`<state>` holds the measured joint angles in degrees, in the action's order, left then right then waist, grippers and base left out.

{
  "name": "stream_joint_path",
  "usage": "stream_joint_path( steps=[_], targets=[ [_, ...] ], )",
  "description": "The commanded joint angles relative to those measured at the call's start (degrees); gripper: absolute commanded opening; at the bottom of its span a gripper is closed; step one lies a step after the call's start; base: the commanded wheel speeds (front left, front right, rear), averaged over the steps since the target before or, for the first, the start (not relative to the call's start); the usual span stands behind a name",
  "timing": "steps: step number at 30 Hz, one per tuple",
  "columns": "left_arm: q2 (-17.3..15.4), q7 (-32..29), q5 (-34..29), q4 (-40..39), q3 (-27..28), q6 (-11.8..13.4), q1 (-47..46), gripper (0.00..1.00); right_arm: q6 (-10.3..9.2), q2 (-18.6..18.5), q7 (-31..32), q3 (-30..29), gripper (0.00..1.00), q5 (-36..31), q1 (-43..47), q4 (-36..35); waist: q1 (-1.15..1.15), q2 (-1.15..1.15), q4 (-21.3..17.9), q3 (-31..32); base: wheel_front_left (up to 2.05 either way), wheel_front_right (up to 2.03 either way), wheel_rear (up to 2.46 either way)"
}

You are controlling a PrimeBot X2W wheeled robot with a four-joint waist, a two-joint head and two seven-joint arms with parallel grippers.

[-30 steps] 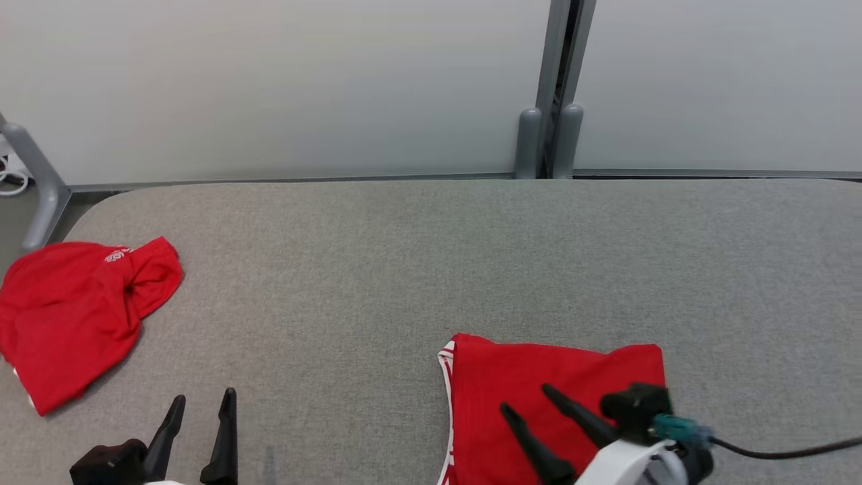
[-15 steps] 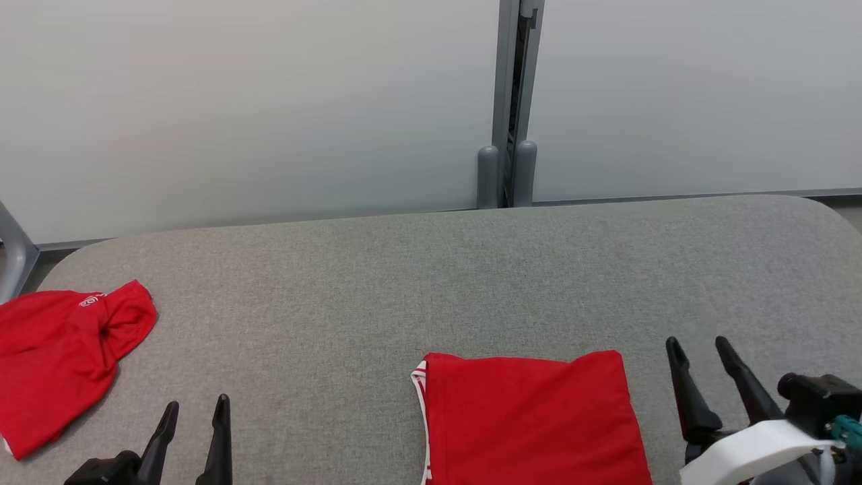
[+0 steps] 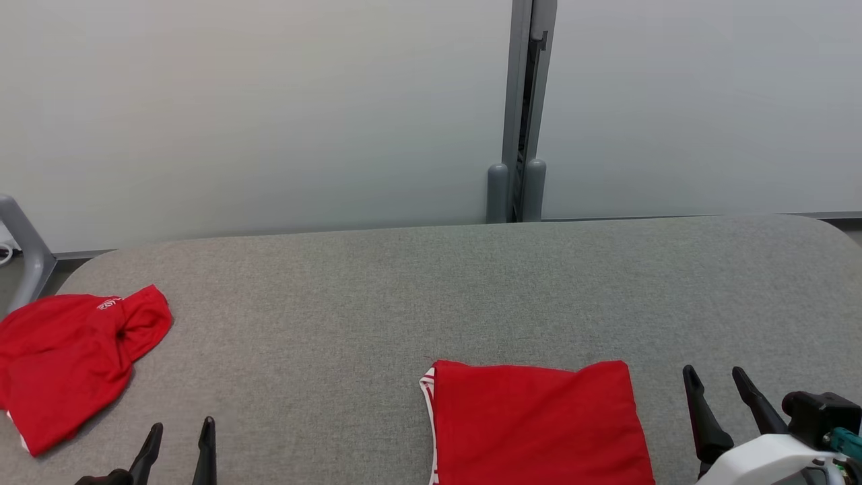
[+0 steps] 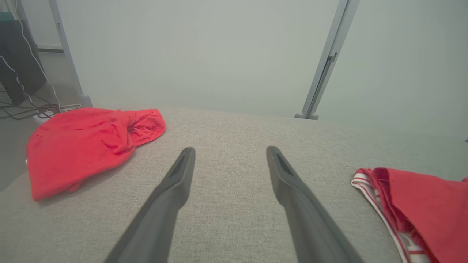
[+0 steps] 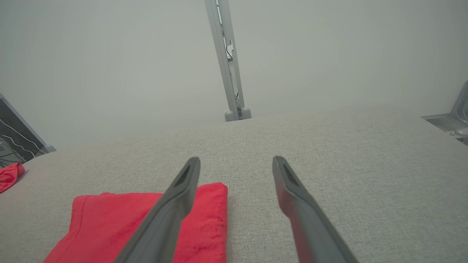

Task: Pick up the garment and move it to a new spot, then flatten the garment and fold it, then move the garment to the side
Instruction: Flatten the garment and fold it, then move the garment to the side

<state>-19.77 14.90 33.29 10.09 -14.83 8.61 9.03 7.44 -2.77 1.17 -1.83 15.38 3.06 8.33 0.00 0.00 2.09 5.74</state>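
Garment (image 3: 535, 424) folded into a flat red rectangle, lying on the near side of the grey table (image 3: 404, 289), right of centre, white-striped trim along its left edge. The right end effector (image 3: 712, 370) sits just right of it, not touching, fingers apart, empty. The left end effector (image 3: 183, 423) is low at front left, fingers apart, empty. A crumpled red cloth (image 3: 67, 360) lies at the table's left end.
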Motion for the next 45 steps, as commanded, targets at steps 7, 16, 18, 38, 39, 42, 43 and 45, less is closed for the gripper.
stream_joint_path(
  steps=[7,16,18,38,39,42,43,45],
  targets=[
    [0.4,0.3,-0.6,0.8,1.7,-1.0,0.9,1.00,0.09,-0.3,0.4,-0.5,1.00,0.4,0.1,0.0,0.00,0.00,0.1,-0.1,0.00,0.00,0.00],
    [1.3,0.4,-1.1,1.2,2.9,-1.9,0.7,1.00,0.09,-0.3,1.1,-0.4,1.00,0.0,0.4,-0.7,0.00,0.00,-0.3,-0.6,0.00,0.00,0.00],
    [1.4,0.4,-1.4,1.3,3.1,-2.1,0.6,1.00,0.09,-0.3,1.2,-0.2,1.00,-0.3,0.4,-0.8,0.00,0.00,-0.3,-0.7,0.00,0.00,0.00],
    [3.1,0.3,-2.5,2.6,3.4,-4.6,-1.1,1.00,0.10,-0.3,40.9,-5.8,1.00,1.4,-5.4,0.7,0.00,0.00,3.3,-2.7,0.00,0.00,0.00],
    [3.0,0.2,-2.6,2.7,3.3,-4.6,-1.4,1.00,0.10,-0.2,42.1,-5.4,1.00,1.8,-5.6,1.2,0.00,0.00,3.8,-2.9,0.00,0.00,0.00],
    [2.8,0.2,-2.6,3.0,3.1,-4.8,-1.6,1.00,0.10,-0.3,44.0,-4.0,1.00,2.9,-5.9,2.3,0.00,0.00,5.0,-3.5,0.00,0.00,0.00],
    [2.8,0.2,-2.5,3.1,3.1,-4.8,-1.5,1.00,0.10,-0.3,43.6,-3.8,1.00,2.4,-6.0,2.7,0.00,0.00,5.3,-3.7,0.00,0.00,0.00],
    [2.7,0.1,-2.5,3.3,2.9,-5.0,-1.6,1.00,0.09,-0.3,43.2,-3.5,1.00,1.1,-6.0,4.0,0.00,0.00,6.0,-4.1,0.00,0.00,0.00]
  ],
)
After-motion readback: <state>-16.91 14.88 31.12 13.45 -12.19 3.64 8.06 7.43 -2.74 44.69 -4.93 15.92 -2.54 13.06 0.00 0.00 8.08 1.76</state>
